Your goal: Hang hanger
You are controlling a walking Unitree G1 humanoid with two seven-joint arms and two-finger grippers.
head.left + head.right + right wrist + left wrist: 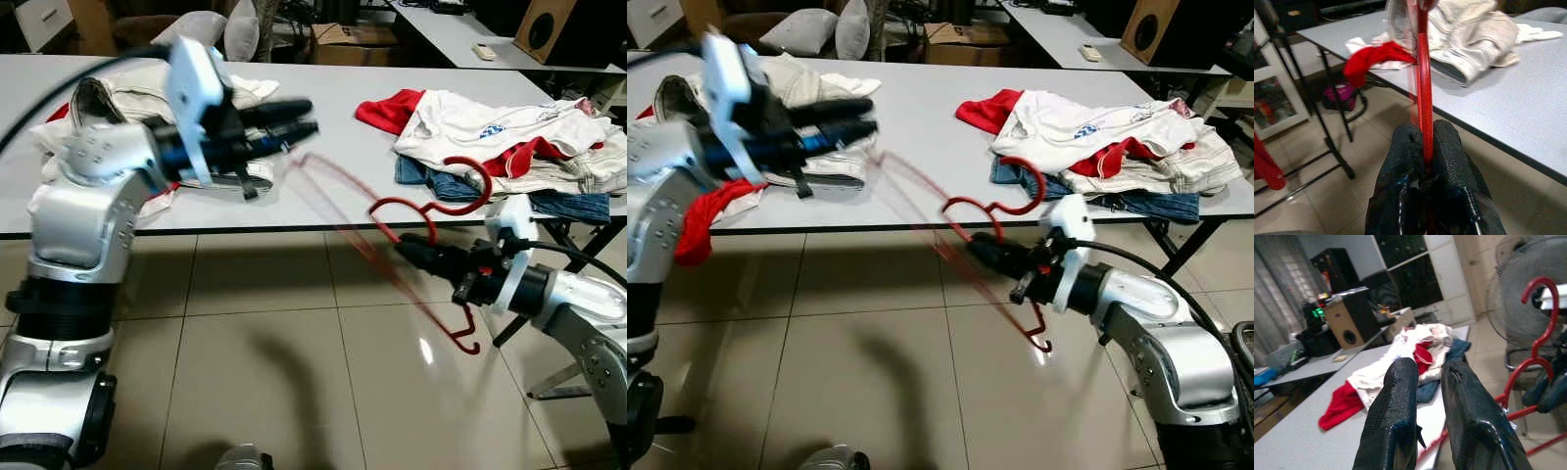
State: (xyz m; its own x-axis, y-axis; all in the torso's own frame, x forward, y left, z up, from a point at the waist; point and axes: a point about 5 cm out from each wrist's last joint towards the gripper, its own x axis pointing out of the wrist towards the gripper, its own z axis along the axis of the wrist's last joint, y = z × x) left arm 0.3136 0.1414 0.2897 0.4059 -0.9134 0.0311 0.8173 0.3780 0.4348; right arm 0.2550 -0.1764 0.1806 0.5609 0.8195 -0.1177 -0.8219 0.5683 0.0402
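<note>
The right gripper (404, 239) is clamped on a red hanger (431, 208) – fingers (1447, 147) pressed shut against its bar – held low over the tiled floor (265, 372), in front of the table (333, 127) edge. The hanger is motion-blurred, its hook up. The left gripper (306, 116) hovers above the table, fingers (1393, 411) narrowly parted, holding nothing. Farther back – clothes (509, 137) piled on the table

You see two silver arms with rounded, jointed casings. The left arm (83, 211) has a dotted pattern near its upper joint and a black ribbed band below. Each wrist carries a white bracket. Both grippers have two long, black, textured fingers (1393, 416). Black cables trail from both arms.
</note>
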